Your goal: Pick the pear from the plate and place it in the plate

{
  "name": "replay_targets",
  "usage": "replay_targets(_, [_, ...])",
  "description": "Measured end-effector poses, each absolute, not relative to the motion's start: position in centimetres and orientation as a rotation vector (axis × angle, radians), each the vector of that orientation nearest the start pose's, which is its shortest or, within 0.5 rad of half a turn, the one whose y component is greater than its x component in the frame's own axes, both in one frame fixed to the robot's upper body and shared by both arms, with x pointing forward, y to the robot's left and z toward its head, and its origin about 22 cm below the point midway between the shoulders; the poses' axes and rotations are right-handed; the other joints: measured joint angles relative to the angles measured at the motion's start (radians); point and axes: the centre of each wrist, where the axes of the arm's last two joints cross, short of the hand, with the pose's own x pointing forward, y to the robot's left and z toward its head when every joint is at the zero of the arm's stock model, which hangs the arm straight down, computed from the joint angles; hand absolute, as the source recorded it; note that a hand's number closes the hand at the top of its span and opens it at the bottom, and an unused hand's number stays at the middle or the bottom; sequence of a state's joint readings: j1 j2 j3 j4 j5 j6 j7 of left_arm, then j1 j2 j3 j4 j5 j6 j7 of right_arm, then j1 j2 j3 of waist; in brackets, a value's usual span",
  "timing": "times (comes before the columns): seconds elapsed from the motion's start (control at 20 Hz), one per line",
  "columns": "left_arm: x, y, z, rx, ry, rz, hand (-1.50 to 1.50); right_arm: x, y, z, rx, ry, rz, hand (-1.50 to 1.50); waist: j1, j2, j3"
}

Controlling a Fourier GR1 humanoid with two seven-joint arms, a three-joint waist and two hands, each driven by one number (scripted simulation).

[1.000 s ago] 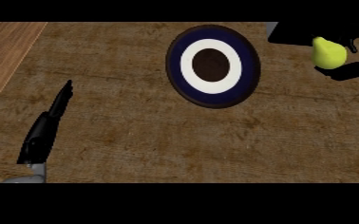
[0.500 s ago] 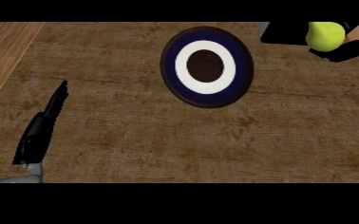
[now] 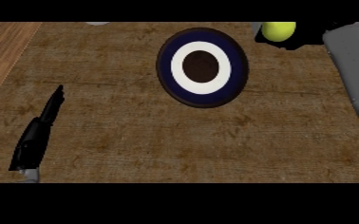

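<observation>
One pear sat gripped in the right hand, up right of the plate. It needed a slow carry over the plate's middle. Far left of the plate, the left hand rested flat and open.

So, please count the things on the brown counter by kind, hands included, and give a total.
Round dark blue plate with white ring: 1
Yellow-green pear: 1
Black robot hands, left hand and right hand: 2
Black box-like thing, upper right: 1
Pale thing cut off at the top edge: 1
Total: 6

The counter under me looks like rough, matt brown wood with coarse grain; a smoother, paler wood strip runs along its left edge. The plate looks glazed, smooth ceramic. The pear has smooth matt skin. My left hand is matt black.
</observation>
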State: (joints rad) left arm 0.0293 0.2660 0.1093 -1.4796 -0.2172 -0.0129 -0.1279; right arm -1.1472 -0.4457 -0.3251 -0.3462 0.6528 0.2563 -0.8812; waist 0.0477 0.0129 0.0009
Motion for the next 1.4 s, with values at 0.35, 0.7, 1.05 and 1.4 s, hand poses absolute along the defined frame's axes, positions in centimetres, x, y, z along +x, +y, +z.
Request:
replay_targets(0.35, [22.8,32.6,0.1,0.443,-1.535,-0.323,0.00,47.6,-22.6,15.8,-0.079,-2.008,1.087,1.50,-0.007,-0.002,-0.001])
replay_targets(0.7, [22.8,33.1,0.4,0.455,-1.536,-0.322,0.00,47.1,-16.4,12.4,-0.018,-1.923,1.186,1.50,-0.009,-0.002,-0.001])
replay_targets(1.05, [23.0,33.1,-0.3,0.441,-1.533,-0.324,0.00,45.8,-13.3,8.5,0.044,-1.759,1.075,-1.50,-0.006,0.002,-0.001])
replay_targets(1.4, [22.4,33.1,-0.3,0.447,-1.539,-0.323,0.00,45.8,-13.7,8.3,0.109,-1.791,0.902,-1.50,-0.003,0.003,0.000])
